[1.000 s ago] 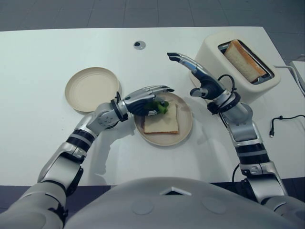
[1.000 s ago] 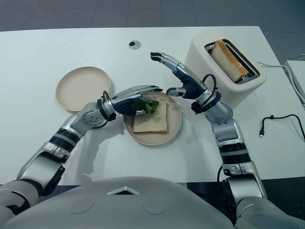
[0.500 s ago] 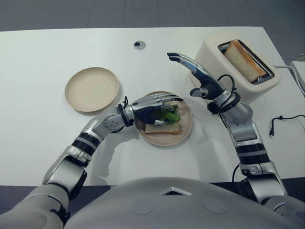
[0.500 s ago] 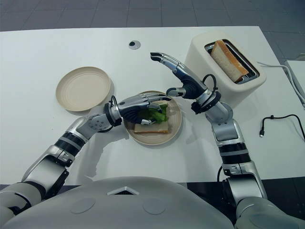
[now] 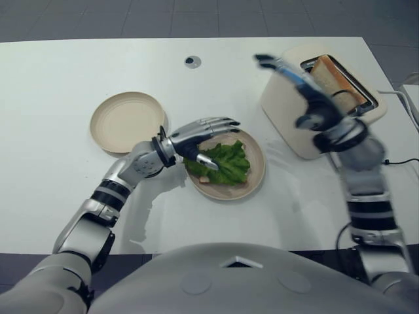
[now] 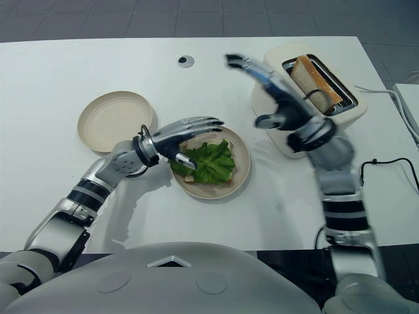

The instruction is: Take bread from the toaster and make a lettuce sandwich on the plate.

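Nearest, on the worktop (image 5: 59,72), the plate (image 5: 258,175) is carrying the lettuce (image 5: 226,163), which is now lying spread across the bread slice (image 5: 205,178) so that only a pale corner is peeking out at the leaf's seven o'clock; a second ago that leaf was bunched in the left hand (image 5: 196,139) at the plate's nine o'clock edge, and half a second ago it was being laid down; the left hand is now hanging over the plate's ten o'clock rim with its fingers apart and holding nothing, so the lettuce layer is looking finished; further out at the plate's ten o'clock, the empty round dish (image 5: 126,122) is sitting well apart and untouched; at the plate's two o'clock the right hand (image 5: 308,91), which was hovering between plate and toaster, is swinging up and outward, blurred by the motion, its fingers stretched apart and empty, now over the toaster (image 5: 285,121) on its near-left side; the second slice (image 5: 334,73) is standing upright in the toaster's slot, just beside that hand but not yet touched; judging from this, the task is moving on to fetching that slice to close the sandwich; farthest, at twelve o'clock, a small round fitting (image 5: 192,62) is sitting in the worktop.
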`<state>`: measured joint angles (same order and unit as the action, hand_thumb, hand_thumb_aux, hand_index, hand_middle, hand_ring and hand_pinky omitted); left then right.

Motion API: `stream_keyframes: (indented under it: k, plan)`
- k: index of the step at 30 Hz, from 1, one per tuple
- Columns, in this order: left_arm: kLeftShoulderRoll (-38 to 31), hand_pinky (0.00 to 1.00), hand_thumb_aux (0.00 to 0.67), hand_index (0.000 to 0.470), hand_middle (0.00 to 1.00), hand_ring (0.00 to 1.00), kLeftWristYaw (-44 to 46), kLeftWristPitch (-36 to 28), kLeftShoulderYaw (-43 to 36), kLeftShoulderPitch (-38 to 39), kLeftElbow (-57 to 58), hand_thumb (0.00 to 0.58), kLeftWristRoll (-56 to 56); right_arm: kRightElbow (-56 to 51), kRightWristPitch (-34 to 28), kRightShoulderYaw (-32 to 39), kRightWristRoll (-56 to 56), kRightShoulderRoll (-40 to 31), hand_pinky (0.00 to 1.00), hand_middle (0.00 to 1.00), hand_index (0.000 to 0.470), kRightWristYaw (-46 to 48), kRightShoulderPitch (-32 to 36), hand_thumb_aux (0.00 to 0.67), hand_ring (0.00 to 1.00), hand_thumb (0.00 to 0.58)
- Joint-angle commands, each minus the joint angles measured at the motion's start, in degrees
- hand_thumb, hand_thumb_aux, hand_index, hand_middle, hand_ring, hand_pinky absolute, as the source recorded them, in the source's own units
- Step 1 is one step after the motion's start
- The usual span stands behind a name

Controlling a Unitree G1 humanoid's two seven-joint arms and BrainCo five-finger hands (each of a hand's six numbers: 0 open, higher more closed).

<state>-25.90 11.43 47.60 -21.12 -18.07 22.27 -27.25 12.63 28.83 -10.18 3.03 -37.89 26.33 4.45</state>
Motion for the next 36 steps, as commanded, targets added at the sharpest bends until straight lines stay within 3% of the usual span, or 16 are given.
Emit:
stream_keyframes:
  k: [1, 4, 9, 18, 19, 20, 21, 22, 23, 24, 25, 26, 28, 36]
  plan:
    - [-1.9, 0.00, 0.000, 0.000, 0.00, 0.00, 0.1, -0.9, 2.0, 0.3, -0.4, 0.000, 0.6, 1.4, -4.2, -10.9, 2.8, -5.7, 0.00, 0.00, 0.000, 1.4, -2.9, 0.000, 0.00, 0.000]
    - [-2.9, 0.00, 0.000, 0.000, 0.00, 0.00, 1.3, 0.1, 2.1, 1.3, -1.1, 0.000, 1.5, -3.7, -6.2, -14.7, -3.9, -8.6, 0.00, 0.00, 0.000, -0.9, -2.7, 0.000, 0.00, 0.000]
    - [-3.3, 0.00, 0.000, 0.000, 0.00, 0.00, 1.7, 1.1, 2.2, 1.2, -0.6, 0.000, 2.2, -12.2, -5.9, -13.4, -16.6, -13.7, 0.00, 0.00, 0.000, -2.0, -6.3, 0.000, 0.00, 0.000]
    - [-3.8, 0.00, 0.000, 0.000, 0.00, 0.00, 0.5, 0.9, 2.9, 1.2, 1.2, 0.000, 0.2, -16.9, -4.1, -5.3, -20.0, -12.6, 0.00, 0.00, 0.000, -3.0, -5.9, 0.000, 0.00, 0.000]
    - [-3.8, 0.00, 0.000, 0.000, 0.00, 0.00, 0.4, 0.9, 2.8, 1.2, 1.2, 0.000, 0.1, -16.8, -3.8, -5.1, -19.8, -12.6, 0.04, 0.04, 0.004, -3.5, -5.5, 0.005, 0.04, 0.009]
    - [-3.8, 0.00, 0.000, 0.000, 0.00, 0.00, 0.4, 0.9, 2.8, 1.1, 1.4, 0.000, 0.1, -16.8, -3.3, -4.9, -19.7, -12.6, 0.08, 0.08, 0.044, -3.9, -5.1, 0.063, 0.08, 0.104]
    - [-3.5, 0.00, 0.000, 0.000, 0.00, 0.00, 0.0, 1.1, 2.8, 0.8, 2.0, 0.000, -0.1, -16.8, -2.7, -4.8, -19.3, -12.4, 0.15, 0.15, 0.127, -4.5, -4.5, 0.181, 0.15, 0.271]
    - [-3.2, 0.00, 0.000, 0.000, 0.00, 0.00, -0.6, 1.1, 2.9, 0.4, 2.7, 0.000, -0.2, -16.8, -1.9, -4.8, -19.2, -12.4, 0.26, 0.26, 0.260, -5.3, -3.8, 0.370, 0.26, 0.464]
    - [-3.0, 0.00, 0.000, 0.000, 0.00, 0.00, -1.3, 1.0, 3.0, -0.1, 3.6, 0.000, -0.6, -16.8, -1.5, -5.1, -18.8, -12.4, 0.37, 0.37, 0.339, -6.2, -3.0, 0.483, 0.37, 0.535]
    - [-3.0, 0.00, 0.000, 0.000, 0.00, 0.00, -1.9, 0.9, 3.1, -0.6, 4.5, 0.000, -1.1, -16.8, -1.2, -5.5, -18.7, -12.2, 0.50, 0.50, 0.470, -7.4, -2.0, 0.670, 0.50, 0.580]
    - [-3.0, 0.00, 0.000, 0.000, 0.00, 0.00, -2.4, 0.9, 3.1, -0.8, 5.1, 0.000, -1.4, -16.9, -1.1, -5.8, -18.3, -12.0, 0.60, 0.60, 0.470, -8.3, -1.1, 0.670, 0.60, 0.580]
    - [-3.1, 0.00, 0.000, 0.000, 0.00, 0.00, -2.9, 0.8, 3.2, -1.0, 5.5, 0.000, -1.9, -17.0, -1.0, -5.9, -18.3, -11.8, 0.78, 0.78, 0.470, -9.1, -0.5, 0.670, 0.78, 0.580]
    - [-3.2, 0.00, 0.000, 0.000, 0.00, 0.00, -4.1, 0.6, 3.1, -1.5, 6.5, 0.000, -3.0, -17.4, -0.9, -6.1, -18.4, -11.3, 0.97, 0.97, 0.470, -10.6, 0.7, 0.670, 0.97, 0.580]
    - [-3.4, 0.00, 0.000, 0.000, 0.00, 0.00, -8.4, 2.4, 6.2, -2.9, 6.3, 0.000, -1.2, -14.0, -0.5, -12.2, -11.2, -6.7, 1.00, 1.00, 0.470, -18.2, 7.3, 0.670, 1.00, 0.580]
